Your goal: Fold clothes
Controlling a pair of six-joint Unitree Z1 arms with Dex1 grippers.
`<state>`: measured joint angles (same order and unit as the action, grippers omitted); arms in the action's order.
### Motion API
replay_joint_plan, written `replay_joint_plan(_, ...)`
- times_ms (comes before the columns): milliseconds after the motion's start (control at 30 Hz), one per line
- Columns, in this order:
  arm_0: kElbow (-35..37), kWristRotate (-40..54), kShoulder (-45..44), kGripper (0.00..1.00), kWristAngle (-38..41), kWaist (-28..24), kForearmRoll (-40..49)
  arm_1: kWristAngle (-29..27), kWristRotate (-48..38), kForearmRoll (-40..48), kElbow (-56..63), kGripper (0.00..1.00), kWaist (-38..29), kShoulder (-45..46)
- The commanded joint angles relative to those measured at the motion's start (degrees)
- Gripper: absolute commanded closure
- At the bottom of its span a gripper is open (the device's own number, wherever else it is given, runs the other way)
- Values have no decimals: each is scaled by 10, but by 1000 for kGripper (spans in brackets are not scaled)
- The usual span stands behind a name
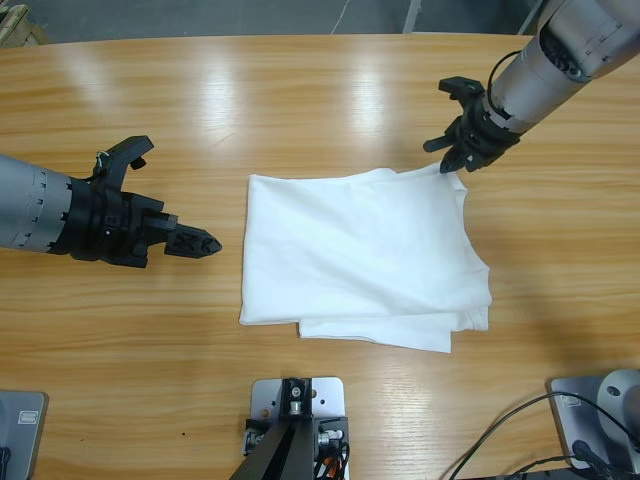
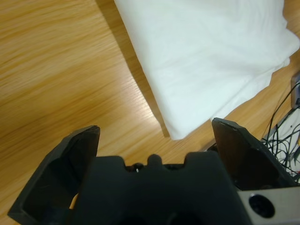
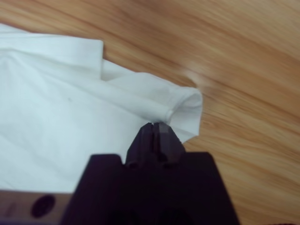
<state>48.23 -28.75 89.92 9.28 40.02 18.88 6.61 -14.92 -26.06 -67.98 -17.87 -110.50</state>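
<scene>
At the middle of the long wooden table (image 1: 300, 90) I have the white T-shirt (image 1: 360, 255) lying flat and already folded into a rough rectangle, its clean folded edge toward my left arm and a looser, stepped stack of layers along the near side and toward the right. The relation I care about is at the far right corner of the shirt: a small rolled bit of hem or sleeve (image 3: 185, 105) sticks out there, and my right gripper (image 1: 455, 160) sits right at it. In the right wrist view the two black jaws are pressed together into a single point, with the tip just at the curl of fabric; I cannot tell whether any cloth is actually pinched between them or whether the tip only rests beside it. My left gripper (image 1: 205, 243) hovers just left of the shirt, above bare wood, pointing mostly down and tilted toward the shirt's left edge. Its wrist view shows the jaws spread wide with nothing between them, the shirt's near corner (image 2: 176, 133) just ahead. So the right arm is clearly the nearer one. I judge the next fold would run from that far right corner across the shirt toward the left edge.
</scene>
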Motion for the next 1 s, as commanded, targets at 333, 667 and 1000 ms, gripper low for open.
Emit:
replay_joint_plan(333,-14,-2,12,55,12,-6,-5,-39,-25,4,8,166,8,-19)
replay_joint_plan(667,-18,-1,13,51,12,-6,-5,11,-26,6,1,403,7,-41)
replay_joint_plan(1000,-21,-2,13,50,12,-6,-6,19,-8,12,1,1000,7,-47)
